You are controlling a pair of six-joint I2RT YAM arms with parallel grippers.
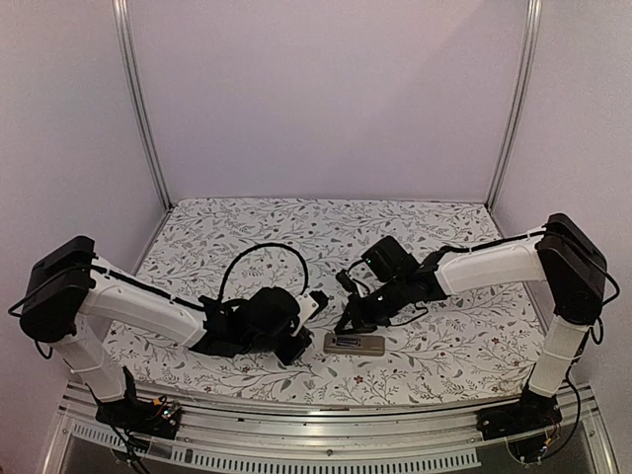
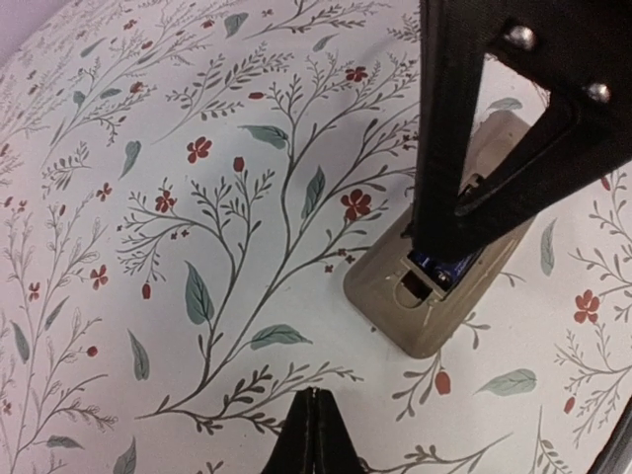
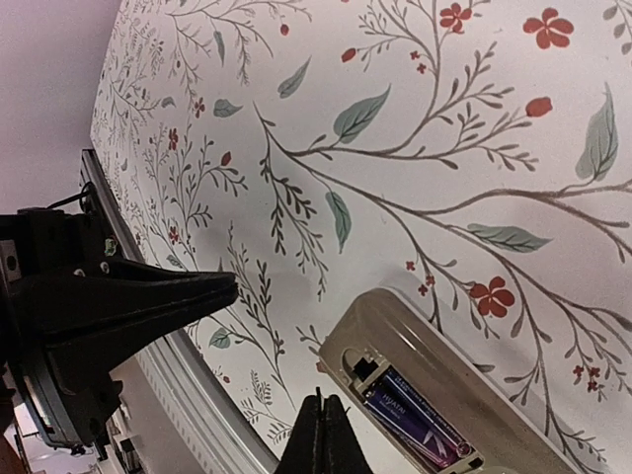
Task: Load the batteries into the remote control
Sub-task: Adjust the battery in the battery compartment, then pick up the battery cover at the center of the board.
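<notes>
The remote control [image 1: 354,344] lies face down, its grey-tan back up and its battery bay uncovered. It sits directly beneath the tip of the right pincer [image 3: 322,425] and just ahead and to the right of the left pincer [image 2: 312,415]. Inside the bay the batteries [image 3: 413,419] show as dark, purple-labelled cylinders lying side by side. Whether both are pressed fully home cannot be told.

The handset looks light, stiff and smooth-shelled, likely to skate on the flowered cloth of the desk [image 1: 296,227] if pushed from one side. It is best held across its long edges, clear of the open bay. The cells look small, round and slick, apt to roll or pop up from their contacts. A press on the mid-body should suit them better than a pinch at the ends.

Both pincers are closed tight, fingers together, with nothing between them. The right one points down at the bay, though contact cannot be judged. The left hangs near the remote's end, apart from it.
</notes>
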